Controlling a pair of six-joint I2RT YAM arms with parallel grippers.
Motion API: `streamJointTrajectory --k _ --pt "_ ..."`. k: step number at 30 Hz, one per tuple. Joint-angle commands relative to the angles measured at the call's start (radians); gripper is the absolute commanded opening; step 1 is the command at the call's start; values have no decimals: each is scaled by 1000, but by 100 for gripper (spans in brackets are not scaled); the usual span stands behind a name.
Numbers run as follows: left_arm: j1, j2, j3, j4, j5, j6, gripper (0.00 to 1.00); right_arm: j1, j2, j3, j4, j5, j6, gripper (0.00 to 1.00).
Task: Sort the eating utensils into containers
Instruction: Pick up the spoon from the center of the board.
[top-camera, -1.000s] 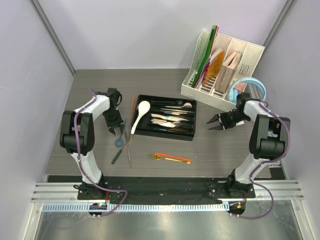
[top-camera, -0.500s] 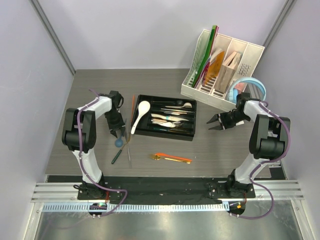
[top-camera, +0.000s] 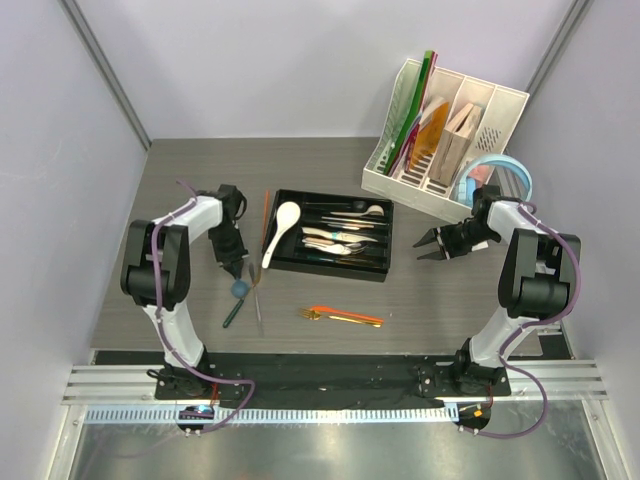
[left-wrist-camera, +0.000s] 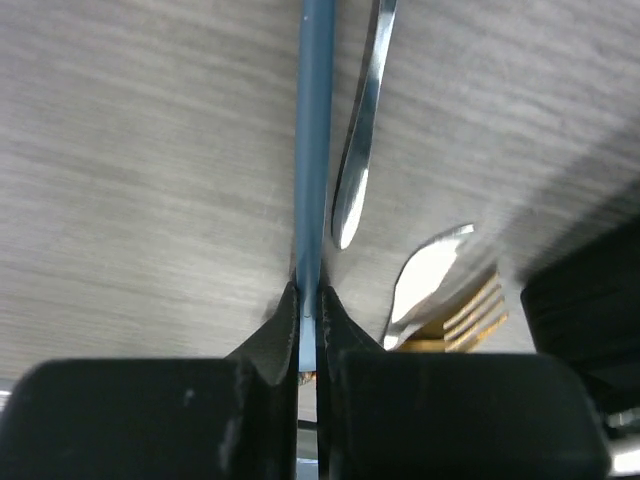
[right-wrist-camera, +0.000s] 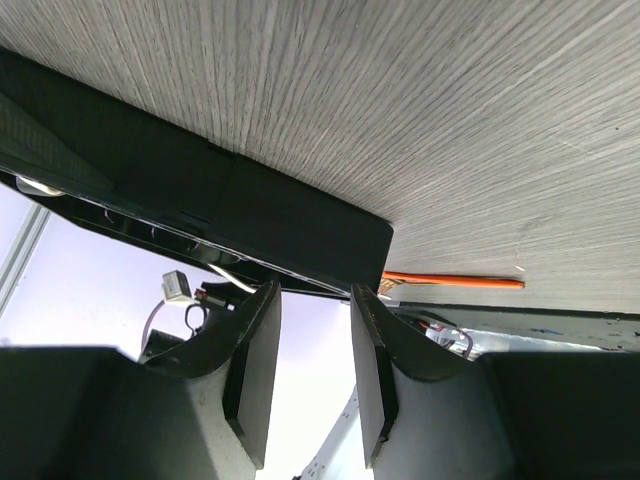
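The sorting looks about half done. The shallow black rectangular plastic cutlery tray (top-camera: 325, 272) already holds several steel spoons and forks (top-camera: 340, 238) in its long compartments. A white ceramic soup spoon (top-camera: 283, 225) lies slanted across the tray end nearest the left tool (top-camera: 236, 270) — whether it is properly seated I cannot tell. Loose on the grey wood-grain tabletop (top-camera: 180, 200) are a slim blue plastic spoon (top-camera: 240, 288) at that tool's tip, a dark-handled piece (top-camera: 232, 312) just beyond it toward the arm bases, and a long orange chopstick (top-camera: 266, 212) between the tool and the tray. A single orange utensil (top-camera: 352, 316) with a gold-coloured piece (top-camera: 312, 314) lies well apart from both tools. The left tool is pinched tight on the blue spoon's handle, which runs straight ahead from between its fingertips; I cannot tell whether the spoon is lifted off the tabletop. Just beside the right finger lie a thin steel handle (left-wrist-camera: 360, 130), a shiny steel spoon bowl (left-wrist-camera: 425, 280) and gold fork tines (left-wrist-camera: 475, 310), none of them gripped. The right tool (top-camera: 430, 243) hovers just off the tray's other end — its jaws are narrowly parted and hold nothing.
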Motion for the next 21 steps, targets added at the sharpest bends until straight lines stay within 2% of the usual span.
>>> streamJointTrajectory --k 1,5,6,10,13,14,16,17,18,21 --pt "-4 -137 1 12 14 20 0 6 -26 5 -4 3 -15 40" --pt "-2 -261 20 84 120 16 0 5 -25 3 -4 3 -17 40" --pt "-1 -265 31 87 173 13 0 6 -25 2 -2 4 -18 40" --pt "-2 -253 120 81 243 -59 0 6 -26 2 -2 3 -20 40" --pt "-2 -271 142 129 302 -209 0 6 -32 -4 -2 4 -20 40" --pt "-2 -277 140 186 330 -322 0 5 -34 -7 -2 6 -17 40" --pt "-5 -288 131 253 425 -458 0 6 -39 -9 -2 4 -8 40" --pt "-13 -288 126 353 471 -530 0 6 -42 -7 -2 6 -6 40" --pt "-21 -271 142 391 497 -632 0 6 -40 0 0 7 -5 40" --pt "-77 -213 268 417 542 -795 0 6 -48 20 -5 26 8 39"
